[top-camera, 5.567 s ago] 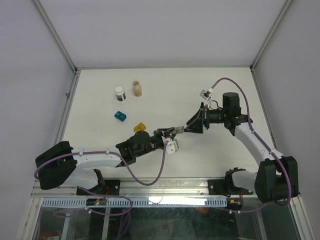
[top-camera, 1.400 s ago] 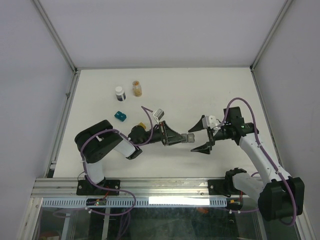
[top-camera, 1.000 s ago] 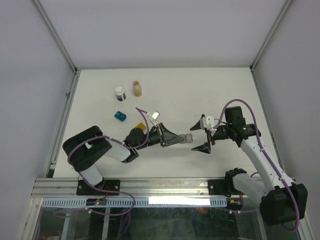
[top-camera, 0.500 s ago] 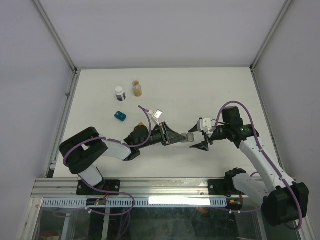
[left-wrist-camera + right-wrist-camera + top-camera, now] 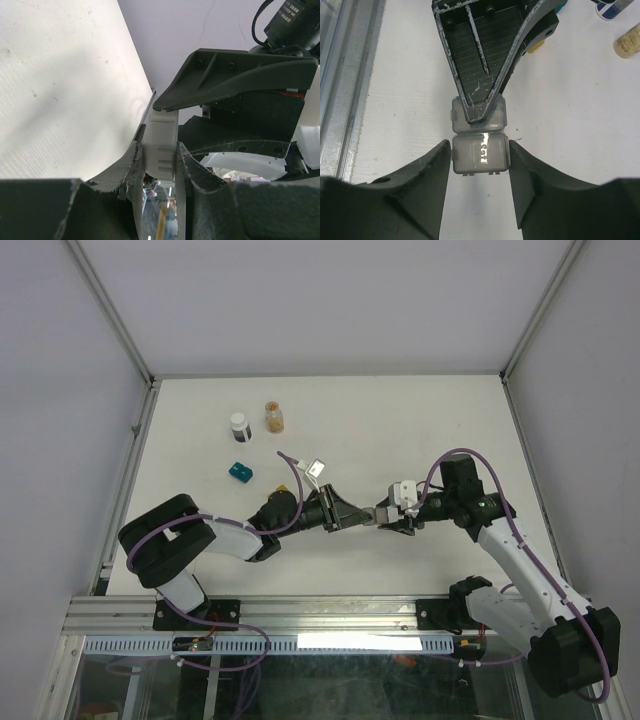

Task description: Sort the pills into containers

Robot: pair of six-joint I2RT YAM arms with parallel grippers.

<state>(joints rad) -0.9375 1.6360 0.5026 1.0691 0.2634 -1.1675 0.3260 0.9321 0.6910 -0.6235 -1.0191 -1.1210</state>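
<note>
The gray container is held in the air between both arms, above the table's middle. My left gripper is shut on its far cell; in the left wrist view the box sits pinched between the fingers. My right gripper is closing on the near cell, both fingers touching its sides. The teal container lies on the table to the left. The amber-yellow container shows partly behind the left arm. No loose pills show.
A dark bottle with a white cap and a bottle of tan pills stand at the back left. The table's right rail and front metal edge bound the area.
My right gripper, open just beside the gray container before, is now closing round its near cell. The left gripper has kept holding the box.
</note>
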